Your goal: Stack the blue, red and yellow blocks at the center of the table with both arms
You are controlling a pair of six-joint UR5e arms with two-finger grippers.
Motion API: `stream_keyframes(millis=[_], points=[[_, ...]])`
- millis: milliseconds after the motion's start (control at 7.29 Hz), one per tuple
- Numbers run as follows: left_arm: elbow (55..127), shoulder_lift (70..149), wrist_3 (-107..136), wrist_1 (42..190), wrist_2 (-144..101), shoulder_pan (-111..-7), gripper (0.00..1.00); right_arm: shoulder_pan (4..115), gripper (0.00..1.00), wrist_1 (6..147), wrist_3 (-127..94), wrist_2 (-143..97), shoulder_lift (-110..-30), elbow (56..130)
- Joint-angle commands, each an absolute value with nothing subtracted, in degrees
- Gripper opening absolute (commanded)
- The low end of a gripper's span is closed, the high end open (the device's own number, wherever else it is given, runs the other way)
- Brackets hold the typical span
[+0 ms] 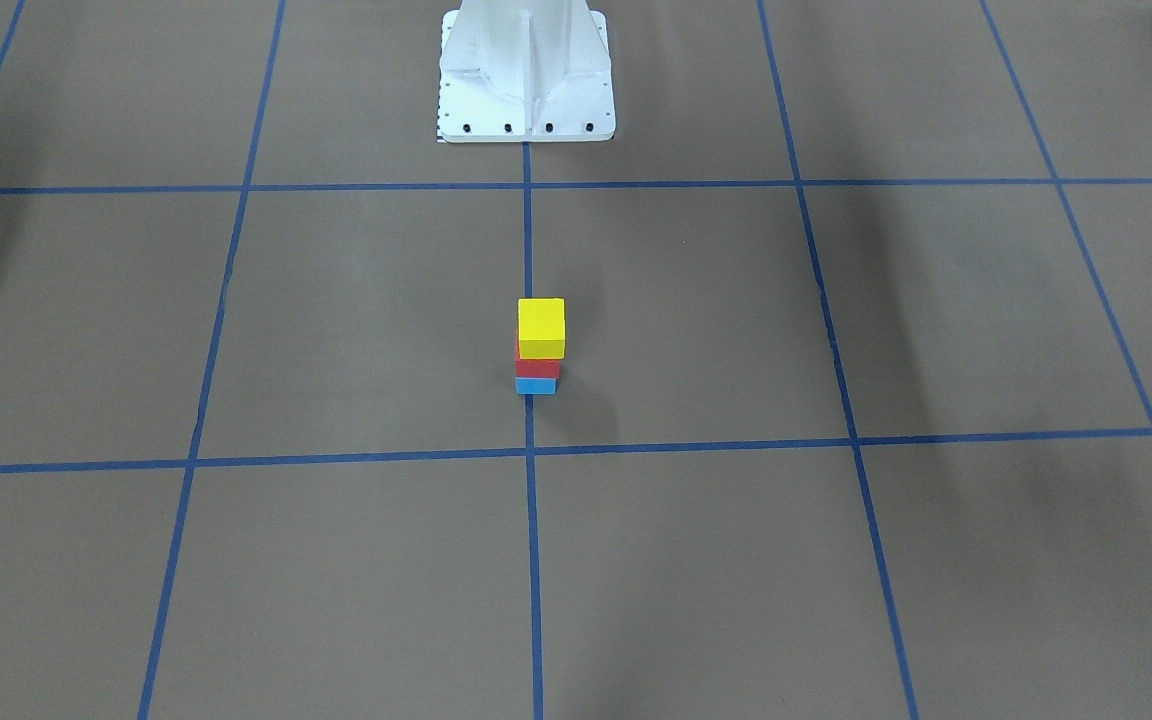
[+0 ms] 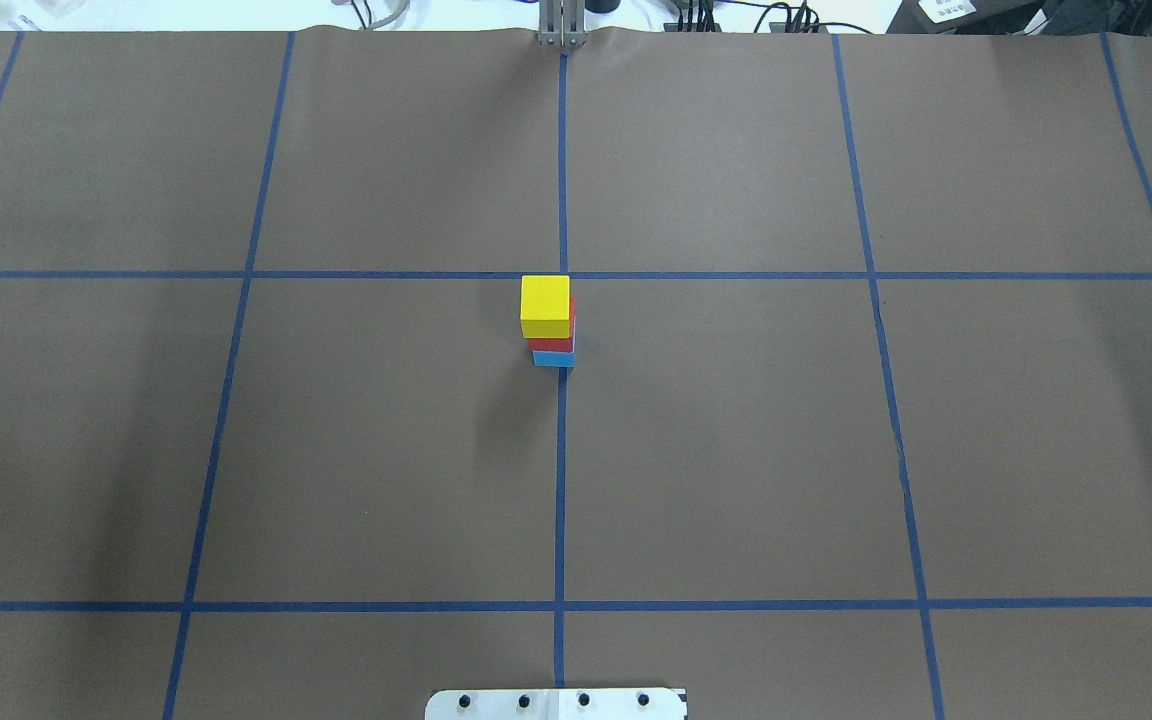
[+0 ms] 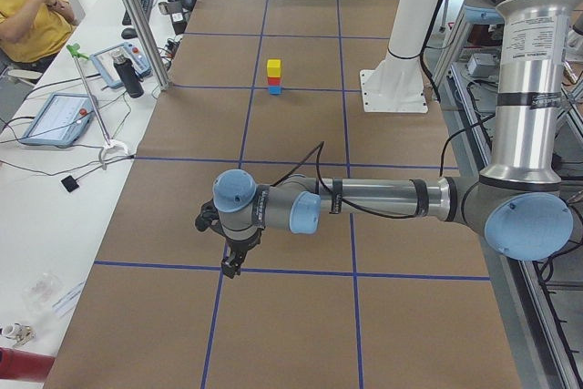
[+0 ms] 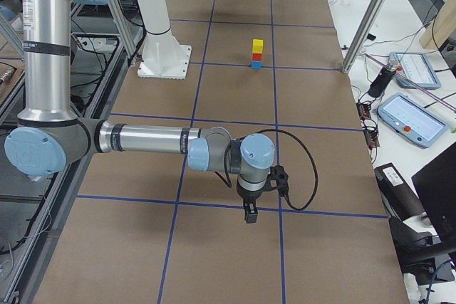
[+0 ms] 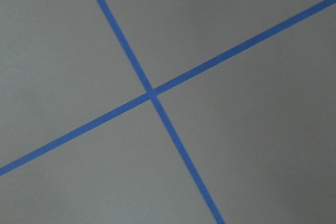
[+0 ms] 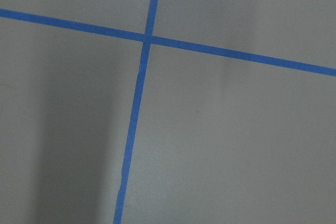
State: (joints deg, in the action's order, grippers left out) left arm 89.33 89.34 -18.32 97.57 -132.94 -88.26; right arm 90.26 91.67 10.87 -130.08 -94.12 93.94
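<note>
The three blocks stand as one stack at the middle of the table [image 2: 736,450]: yellow block [image 2: 545,305] on top, red block [image 2: 551,343] under it, blue block [image 2: 553,358] at the bottom. The same stack shows across the table with the yellow block [image 1: 541,327], red block [image 1: 537,368] and blue block [image 1: 536,386]. My left gripper [image 3: 231,266] hangs over the table's left end, far from the stack; I cannot tell its state. My right gripper [image 4: 250,215] hangs over the right end, state also unclear. Both wrist views show only bare table and tape lines.
The white pedestal base [image 1: 526,75] stands behind the stack. Along the operators' side lie tablets [image 3: 56,118], a black bottle [image 3: 132,77] and cables. A person [image 3: 27,6] sits at the far corner. Aluminium posts [image 4: 367,23] rise at the table's edge.
</note>
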Motion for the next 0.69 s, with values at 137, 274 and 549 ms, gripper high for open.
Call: stream_keyframes(millis=[137, 274, 549], points=[[90.44, 89.74, -18.19, 86.77, -132.8, -93.06, 1.0, 90.26, 1.0, 91.67, 10.9, -130.08, -93.96, 93.96], [90.44, 89.65, -17.93, 85.79, -132.8, -94.03, 1.0, 90.26, 1.0, 91.67, 10.9, -130.08, -94.04, 93.96], [91.23, 89.74, -11.8, 84.28, -132.8, -94.31, 1.0, 90.26, 1.0, 91.67, 10.9, -130.08, -94.04, 93.96]])
